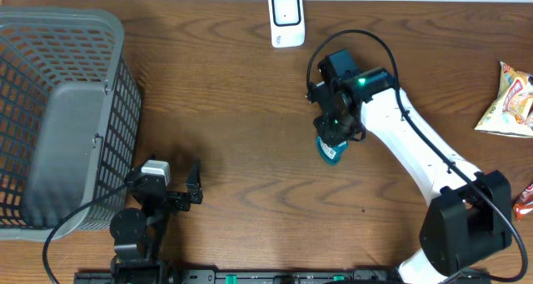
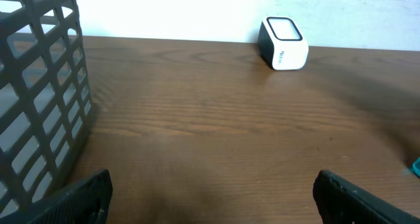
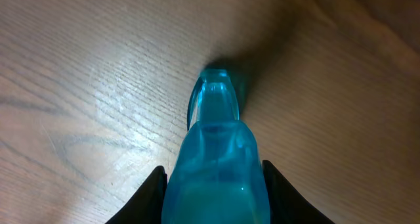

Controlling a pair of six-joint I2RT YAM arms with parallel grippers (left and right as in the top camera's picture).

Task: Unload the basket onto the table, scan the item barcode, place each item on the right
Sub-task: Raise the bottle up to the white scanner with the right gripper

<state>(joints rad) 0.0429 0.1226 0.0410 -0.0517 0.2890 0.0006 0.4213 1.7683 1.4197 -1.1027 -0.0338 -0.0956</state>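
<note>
- The right gripper (image 1: 335, 136) is clamped on a see-through blue item (image 3: 215, 165). One finger (image 3: 148, 199) presses on each side of it.
- The blue item sticks out past the fingertips, and its thin end points at the brown wood table (image 1: 233, 109).
- I cannot tell if the thin end touches the table or hangs just over it. There is a dark shadow right by it.
- A white barcode label shows on the blue item in the overhead view.
- A white scanner (image 1: 286, 17) sits at the far edge of the table. It is well apart from the right gripper, beyond it and a bit to its left.
- The left gripper (image 2: 210, 207) has its fingers wide apart, with nothing between them.
- A grey basket (image 1: 125, 92) stands just to the left of the left gripper.
- From the left gripper, the scanner is far ahead and a bit to the right.
- A snack bag (image 1: 510, 101) lies well off to the right of the right gripper, near the table edge.
</note>
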